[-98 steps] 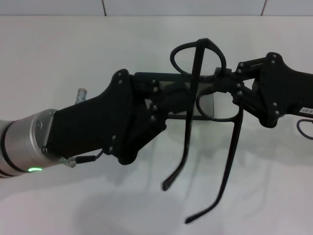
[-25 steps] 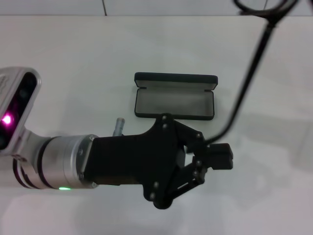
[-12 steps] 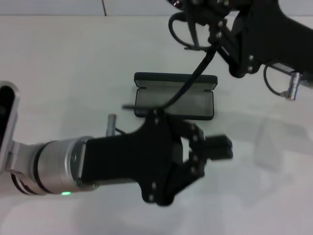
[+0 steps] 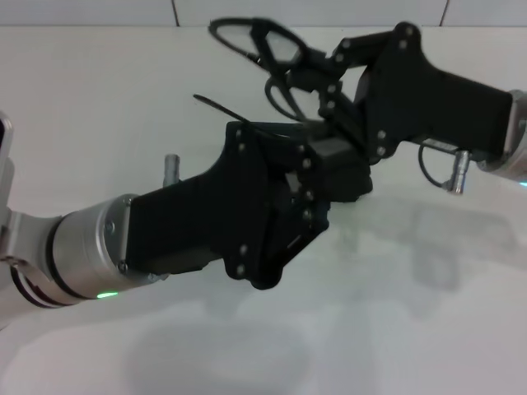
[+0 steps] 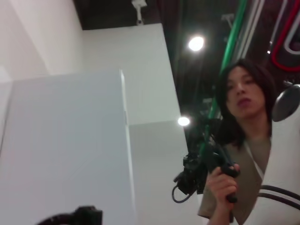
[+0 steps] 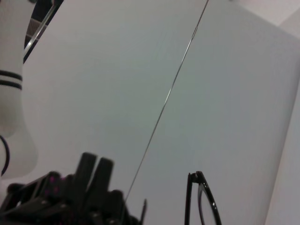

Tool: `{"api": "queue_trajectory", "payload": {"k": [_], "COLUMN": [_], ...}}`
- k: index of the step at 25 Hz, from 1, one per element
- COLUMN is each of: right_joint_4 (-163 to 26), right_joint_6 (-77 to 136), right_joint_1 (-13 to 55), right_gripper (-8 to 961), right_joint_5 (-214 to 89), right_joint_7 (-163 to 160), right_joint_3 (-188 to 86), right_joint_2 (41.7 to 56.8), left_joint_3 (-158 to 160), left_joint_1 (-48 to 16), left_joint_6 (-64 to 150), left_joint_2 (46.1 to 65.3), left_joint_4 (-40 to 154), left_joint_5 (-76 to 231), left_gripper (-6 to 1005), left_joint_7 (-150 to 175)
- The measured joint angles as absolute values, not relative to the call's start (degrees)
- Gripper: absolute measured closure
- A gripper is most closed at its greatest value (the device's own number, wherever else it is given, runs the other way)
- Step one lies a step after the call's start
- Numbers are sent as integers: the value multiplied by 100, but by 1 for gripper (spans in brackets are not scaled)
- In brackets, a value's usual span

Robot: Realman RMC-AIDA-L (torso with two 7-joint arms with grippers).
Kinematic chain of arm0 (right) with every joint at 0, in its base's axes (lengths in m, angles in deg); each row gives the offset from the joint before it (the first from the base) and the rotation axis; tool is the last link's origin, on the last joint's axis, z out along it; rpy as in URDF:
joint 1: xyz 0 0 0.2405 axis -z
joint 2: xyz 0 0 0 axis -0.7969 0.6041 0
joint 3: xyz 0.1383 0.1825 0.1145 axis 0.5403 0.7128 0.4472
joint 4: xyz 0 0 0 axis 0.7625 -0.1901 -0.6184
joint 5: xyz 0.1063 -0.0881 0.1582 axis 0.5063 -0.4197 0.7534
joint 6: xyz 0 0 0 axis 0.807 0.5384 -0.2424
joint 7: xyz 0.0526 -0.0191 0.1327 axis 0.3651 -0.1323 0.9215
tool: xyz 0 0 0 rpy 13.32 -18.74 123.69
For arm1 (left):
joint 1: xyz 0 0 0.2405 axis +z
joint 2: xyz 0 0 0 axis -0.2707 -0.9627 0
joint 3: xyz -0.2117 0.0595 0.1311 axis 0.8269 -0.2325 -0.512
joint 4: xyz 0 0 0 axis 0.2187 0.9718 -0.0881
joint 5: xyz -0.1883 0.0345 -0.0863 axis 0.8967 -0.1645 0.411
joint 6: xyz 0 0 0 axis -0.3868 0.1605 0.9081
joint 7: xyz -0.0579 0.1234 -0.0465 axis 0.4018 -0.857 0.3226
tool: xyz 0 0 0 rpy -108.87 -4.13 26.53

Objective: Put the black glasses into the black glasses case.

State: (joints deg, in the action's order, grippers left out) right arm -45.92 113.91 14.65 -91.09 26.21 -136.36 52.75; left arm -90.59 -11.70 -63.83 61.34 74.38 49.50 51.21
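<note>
The black glasses (image 4: 251, 37) hang in the air at the back middle of the head view, lenses tilted and one thin temple arm (image 4: 216, 105) sticking out to the left. My right gripper (image 4: 311, 78) reaches in from the right and is shut on the frame near the lenses. My left gripper (image 4: 342, 169) comes in from the lower left, raised just below and in front of the glasses. It covers the spot where the black glasses case lay, so the case is hidden. The right wrist view shows one lens and temple (image 6: 202, 201).
The white table (image 4: 428, 313) runs to a white wall at the back. The left wrist view points upward at a white panel (image 5: 65, 150) and a person holding a camera (image 5: 236, 140). Dark gripper parts (image 6: 70, 197) fill the bottom of the right wrist view.
My right gripper has brought the glasses up and to the left. My left gripper has shifted a little toward them, now hiding the open case.
</note>
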Motion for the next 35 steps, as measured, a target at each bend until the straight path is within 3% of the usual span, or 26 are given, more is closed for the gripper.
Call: {"api": "queue_trajectory", "payload": {"k": [26, 35], "right_joint_4": [-4505, -3822], "right_joint_6": [11095, 10138], "right_joint_1": [1333, 1835], "right_gripper": [874, 869], "right_joint_5": [-9107, -9168], "right_joint_7": [2830, 2822], "right_joint_3": [-14247, -14174], "right_joint_2": [5275, 5223], "left_joint_3": [-9062, -9061], "left_joint_1": [-1131, -893], "left_joint_6": [-6282, -6318], "left_joint_2": [6120, 5993], "left_joint_4": [7278, 7264], "left_joint_5": [4933, 4934], "left_gripper": [955, 955], "left_joint_7": [5148, 5148]}}
